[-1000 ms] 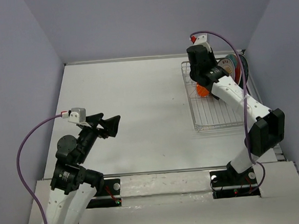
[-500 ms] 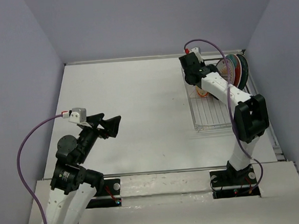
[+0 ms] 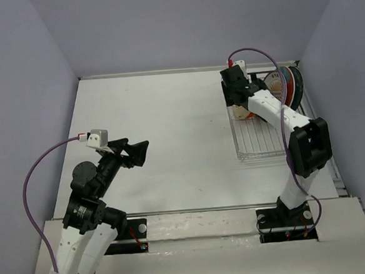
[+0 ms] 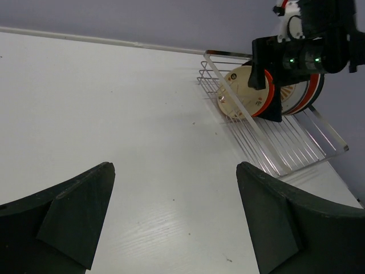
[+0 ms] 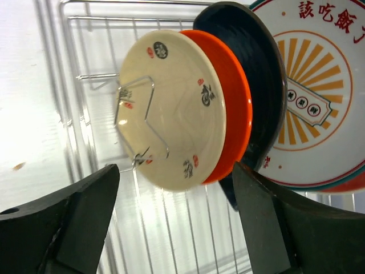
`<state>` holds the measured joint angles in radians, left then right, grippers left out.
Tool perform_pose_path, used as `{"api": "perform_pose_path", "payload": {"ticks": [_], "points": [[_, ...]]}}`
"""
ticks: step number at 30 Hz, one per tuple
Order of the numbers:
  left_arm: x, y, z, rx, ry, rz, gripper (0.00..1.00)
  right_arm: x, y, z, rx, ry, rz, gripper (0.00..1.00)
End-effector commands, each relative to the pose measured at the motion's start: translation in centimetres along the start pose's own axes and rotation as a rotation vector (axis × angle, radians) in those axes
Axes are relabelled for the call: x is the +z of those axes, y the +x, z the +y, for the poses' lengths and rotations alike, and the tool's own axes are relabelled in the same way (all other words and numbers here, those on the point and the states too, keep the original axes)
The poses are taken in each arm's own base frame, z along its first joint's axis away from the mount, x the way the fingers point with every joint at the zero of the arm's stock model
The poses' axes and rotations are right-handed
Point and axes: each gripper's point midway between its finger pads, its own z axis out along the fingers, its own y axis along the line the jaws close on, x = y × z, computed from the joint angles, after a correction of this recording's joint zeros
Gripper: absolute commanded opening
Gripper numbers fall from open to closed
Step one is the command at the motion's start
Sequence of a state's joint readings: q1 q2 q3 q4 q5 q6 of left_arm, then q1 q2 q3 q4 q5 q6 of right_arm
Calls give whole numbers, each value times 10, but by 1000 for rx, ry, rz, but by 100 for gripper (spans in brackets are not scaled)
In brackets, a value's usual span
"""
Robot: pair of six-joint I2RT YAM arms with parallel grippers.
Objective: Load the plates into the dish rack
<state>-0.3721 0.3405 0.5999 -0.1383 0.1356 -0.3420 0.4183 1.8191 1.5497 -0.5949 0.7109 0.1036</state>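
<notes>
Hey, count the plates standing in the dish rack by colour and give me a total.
Cream plate: 1
Orange plate: 1
Dark blue plate: 1
White plate with orange sunburst: 1
Teal-and-red plate: 1
Dark teal plate: 1
Total: 6 plates in the dish rack

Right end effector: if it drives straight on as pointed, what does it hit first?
The cream plate, dead ahead of the right end effector. A rack tine crosses the plate's face and may come first; depth is unclear.

white table (image 4: 114, 114), dish rack (image 4: 296, 142) — plates (image 4: 242, 98) upright inside
</notes>
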Motion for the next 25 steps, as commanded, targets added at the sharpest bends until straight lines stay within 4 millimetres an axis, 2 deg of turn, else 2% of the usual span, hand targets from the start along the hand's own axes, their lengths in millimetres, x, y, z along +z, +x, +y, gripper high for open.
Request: {"api": "perform_pose_path", "payload": {"ticks": [1, 2, 3, 4, 5, 6, 7, 8, 9, 10, 11, 12, 13, 16, 17, 20, 23, 25], "points": [[5, -8, 1, 8, -7, -30, 99, -75, -60, -19, 228, -219, -223, 88], [6, -7, 1, 9, -10, -28, 99, -89, -70, -19, 268, -280, -279, 90], [6, -8, 3, 11, -16, -29, 99, -119, -81, -33, 318, -341, -357, 91], [8, -7, 3, 12, -20, -24, 99, -130, -71, -22, 321, -441, -366, 92], [8, -6, 4, 14, -23, -20, 99, -165, -86, -40, 389, -501, -481, 93], [8, -7, 4, 18, -21, -21, 99, -172, -70, -30, 390, -583, -485, 94], [8, -9, 3, 16, -19, -25, 99, -187, -70, -33, 403, -632, -542, 100], [8, -9, 3, 18, -16, -25, 99, -206, -78, -39, 434, -681, -636, 100], [7, -11, 1, 13, -10, -31, 99, -237, -76, -54, 457, -739, -716, 100], [8, -12, 0, 13, -6, -34, 99, -233, -69, -47, 456, -757, -697, 100], [7, -14, -4, 3, 14, -44, 99, -250, -61, -58, 486, -788, -732, 100], [7, -16, -7, -5, 25, -53, 99, -260, -57, -62, 500, -813, -748, 100], [7, -19, -11, -23, 40, -60, 99, -282, -52, -71, 529, -868, -790, 100], [13, -28, -19, -67, 68, -81, 99, -294, -35, -72, 563, -929, -805, 100], [14, -39, -29, -86, 109, -114, 99, -296, -27, -75, 578, -935, -814, 100], [19, -46, -39, -113, 156, -122, 99, -291, -14, -74, 586, -930, -810, 100], [22, -46, -42, -126, 170, -113, 99, -288, -8, -75, 597, -917, -804, 100], [23, -45, -41, -133, 160, -103, 99, -294, -8, -78, 598, -928, -818, 100]]}}
